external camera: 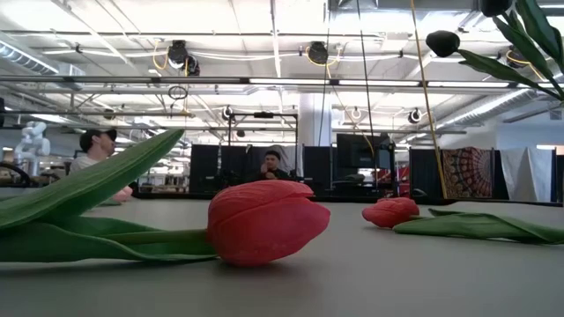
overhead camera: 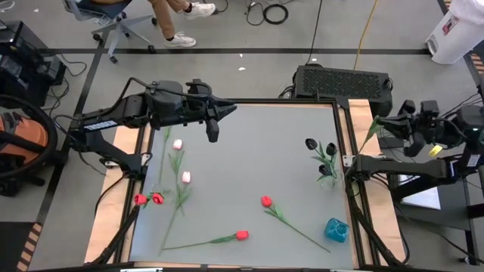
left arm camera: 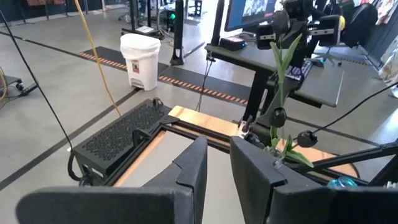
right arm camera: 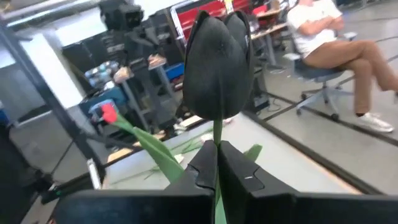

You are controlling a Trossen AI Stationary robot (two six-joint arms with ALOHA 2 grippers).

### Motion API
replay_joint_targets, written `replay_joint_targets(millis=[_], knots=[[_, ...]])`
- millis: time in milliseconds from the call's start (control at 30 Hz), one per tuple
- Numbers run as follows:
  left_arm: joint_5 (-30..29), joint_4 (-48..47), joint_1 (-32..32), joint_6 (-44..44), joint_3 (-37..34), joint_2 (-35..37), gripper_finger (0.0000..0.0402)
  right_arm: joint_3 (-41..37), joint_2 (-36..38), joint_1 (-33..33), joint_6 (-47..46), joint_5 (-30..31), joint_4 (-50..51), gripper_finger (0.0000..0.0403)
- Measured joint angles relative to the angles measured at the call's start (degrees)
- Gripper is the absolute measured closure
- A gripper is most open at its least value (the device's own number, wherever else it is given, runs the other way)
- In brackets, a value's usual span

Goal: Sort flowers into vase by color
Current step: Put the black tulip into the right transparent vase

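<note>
The left gripper is held near the middle of the table's far edge, its fingers set narrowly apart with nothing seen between them. Two pink tulips are laid along the left side, and two red tulips lie at the left edge, their heads side by side. A third red tulip is laid near the front edge, its stem running left; in the low view it fills the foreground. A fourth red tulip lies right of centre, its stem slanting toward a blue vase in the near right corner. Black tulips are grouped at the right edge. Beyond that edge, the right gripper is closed on the stem of a black tulip, whose head stands just above the fingertips
</note>
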State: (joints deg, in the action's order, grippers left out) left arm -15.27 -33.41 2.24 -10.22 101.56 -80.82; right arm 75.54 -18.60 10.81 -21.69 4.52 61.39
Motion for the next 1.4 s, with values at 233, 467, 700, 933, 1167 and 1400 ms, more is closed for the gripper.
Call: replay_joint_targets(millis=[233,467,700,933,1167,1400], knots=[[0.0,-0.03,0.02,-0.02,0.0,-0.5,0.0324,-5.53,-0.05,0.0,0.85,-0.46,-1.72,0.0403],[0.0,-0.06,0.02,-0.02,0.0,-0.5,0.0324,-8.67,-0.03,0.0,2.33,-0.44,-5.86,0.0403],[0.0,-0.04,0.0,-0.02,0.0,-0.47,0.0324,-8.97,-0.03,0.0,2.64,-0.63,-5.9,0.0403],[0.0,-0.04,0.0,0.02,-0.02,-0.47,0.0324,-8.97,-0.03,0.0,1.68,-3.04,-5.9,0.0403],[0.0,-0.04,0.0,0.04,-0.02,-0.47,0.0324,-8.97,-0.03,0.0,1.42,-3.41,-5.75,0.0403],[0.0,-0.04,0.02,0.0,-0.04,-0.47,0.0324,-8.97,-0.03,0.0,1.49,-3.39,-4.57,0.0403]])
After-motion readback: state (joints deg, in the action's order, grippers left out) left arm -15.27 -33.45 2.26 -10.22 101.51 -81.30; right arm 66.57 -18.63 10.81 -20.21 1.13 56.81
